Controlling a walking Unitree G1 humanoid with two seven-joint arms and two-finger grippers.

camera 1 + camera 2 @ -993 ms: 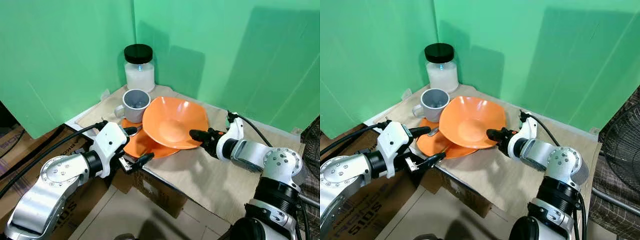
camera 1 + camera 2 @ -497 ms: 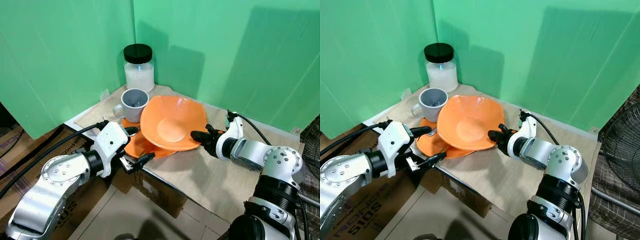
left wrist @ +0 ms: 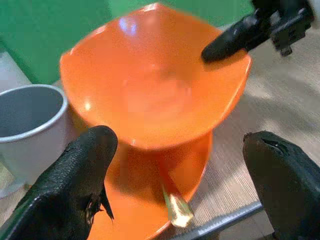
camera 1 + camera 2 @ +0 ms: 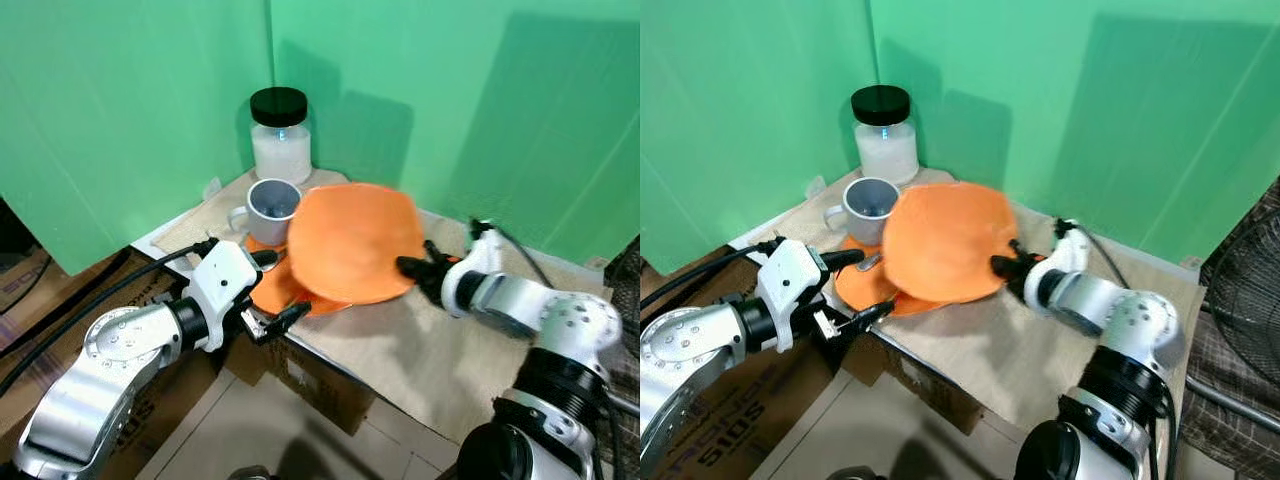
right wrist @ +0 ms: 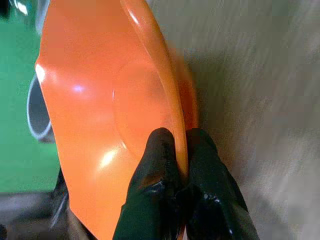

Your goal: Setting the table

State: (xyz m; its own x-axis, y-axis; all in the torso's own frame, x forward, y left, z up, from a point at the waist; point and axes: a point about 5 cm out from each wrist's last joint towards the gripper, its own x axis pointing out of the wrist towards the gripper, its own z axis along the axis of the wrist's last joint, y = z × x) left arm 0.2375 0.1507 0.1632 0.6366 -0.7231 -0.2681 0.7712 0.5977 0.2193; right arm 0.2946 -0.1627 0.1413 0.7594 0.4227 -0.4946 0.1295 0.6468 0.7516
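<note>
My right gripper [image 4: 412,268] is shut on the near rim of an orange bowl [image 4: 350,240], which is lifted and tilted above the table; in the right wrist view both fingers [image 5: 162,170] pinch that rim [image 5: 150,55]. Under the bowl lies an orange plate [image 4: 268,292] with a spoon [image 3: 172,202] on it. A grey mug [image 4: 270,204] stands just behind the plate. My left gripper [image 4: 276,290] is open at the table's front edge, beside the plate and touching nothing.
A glass jar [image 4: 280,135] with a black lid stands in the back corner against the green walls. A beige mat [image 4: 420,350] covers the table. Cardboard boxes [image 4: 310,385] sit below the front edge. A fan grille [image 4: 1240,300] stands at the far right.
The right gripper has raised the bowl and tipped it more upright, moving slightly to the right. The left gripper has stayed in place.
</note>
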